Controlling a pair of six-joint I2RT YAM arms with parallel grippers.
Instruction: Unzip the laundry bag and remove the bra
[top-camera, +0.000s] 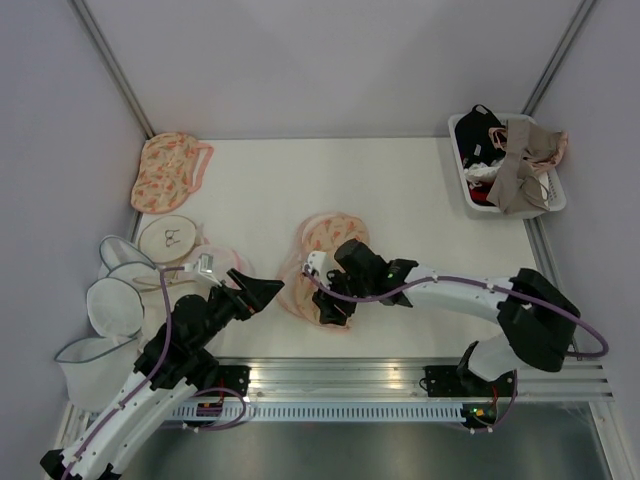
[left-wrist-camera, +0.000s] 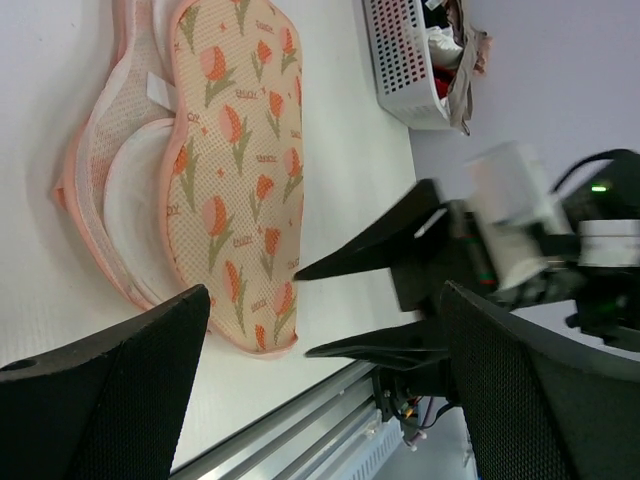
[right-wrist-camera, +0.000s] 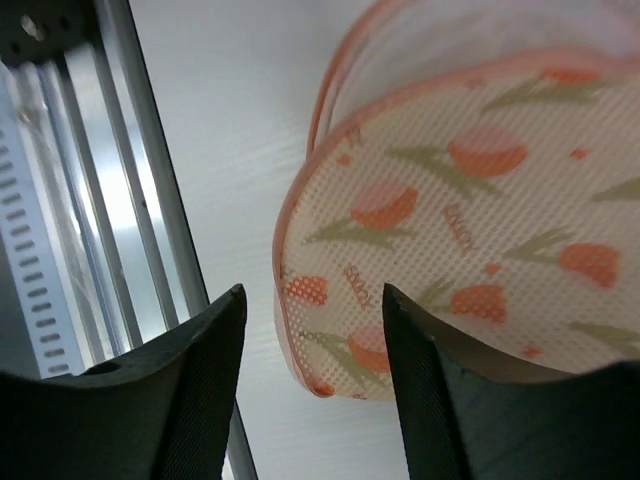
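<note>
Tiny lettering on laundry bag (right-wrist-camera: 480, 300), too blurred to read

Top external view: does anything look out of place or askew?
The tan bra hangs untidily over the rim of the white basket at the far right corner. The floral laundry bag gapes open mid-table. Nothing looks spilled or damaged.

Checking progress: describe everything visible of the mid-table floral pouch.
The peach-orange mesh laundry pouch with tulip print and pink trim lies flat at mid-table. Its top shell gapes on one side, showing white mesh lining and a white tag. The open right hand sits at its near edge, contact unclear; the open left hand is apart.
</note>
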